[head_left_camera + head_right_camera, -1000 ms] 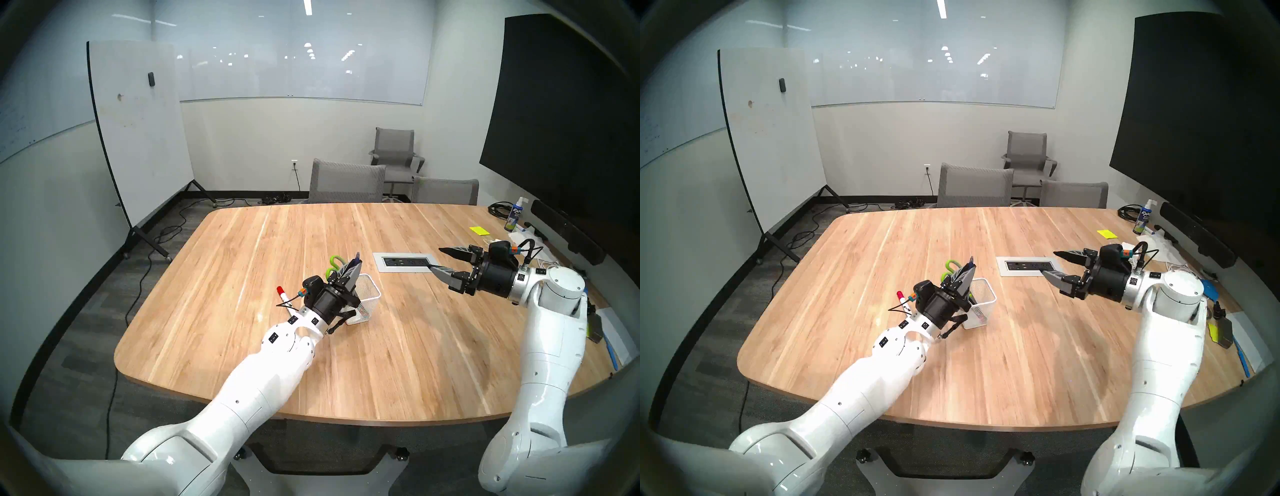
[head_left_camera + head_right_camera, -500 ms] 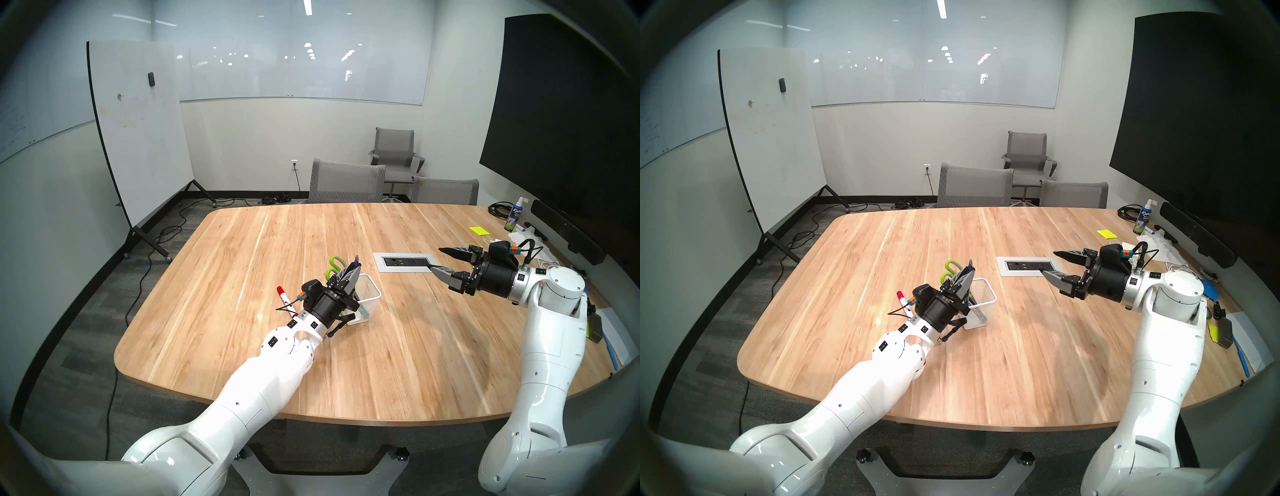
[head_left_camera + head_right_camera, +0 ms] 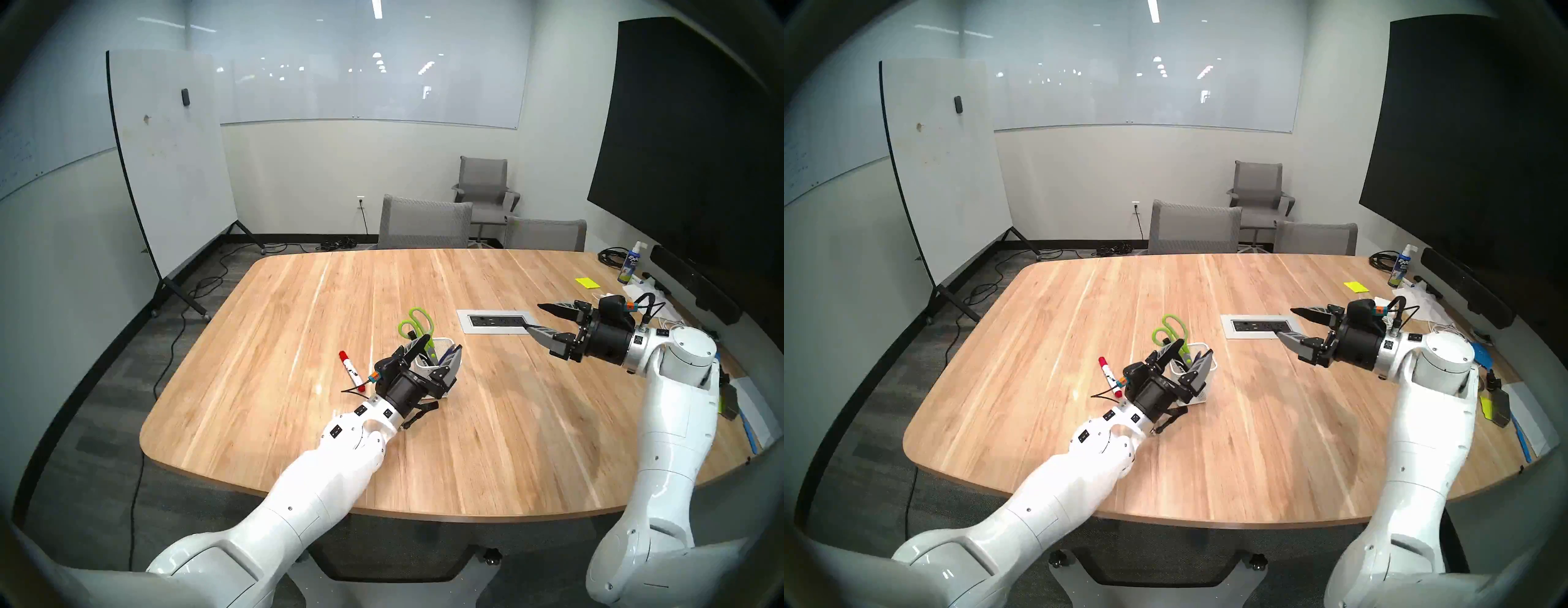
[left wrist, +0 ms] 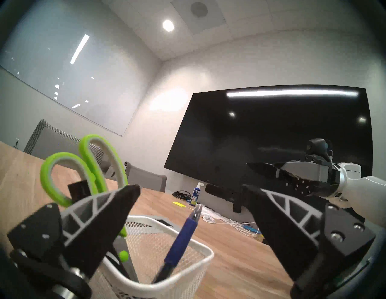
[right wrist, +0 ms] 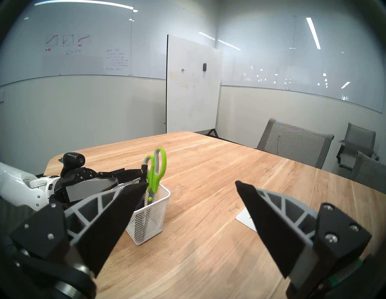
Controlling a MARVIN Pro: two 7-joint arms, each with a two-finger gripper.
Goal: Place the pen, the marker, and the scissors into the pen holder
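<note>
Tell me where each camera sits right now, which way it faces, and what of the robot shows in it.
Head pair: high on the robot, looking down over the table; both arms show, the left gripper open around the pen holder.
Left wrist: low at the holder's rim, tilted up toward the dark screen; its own fingers show, with the scissors and pen in the pen holder.
Right wrist: level, facing across the table toward the rolling whiteboard; the open right gripper shows.
Shared: all views show holder and scissors.
</note>
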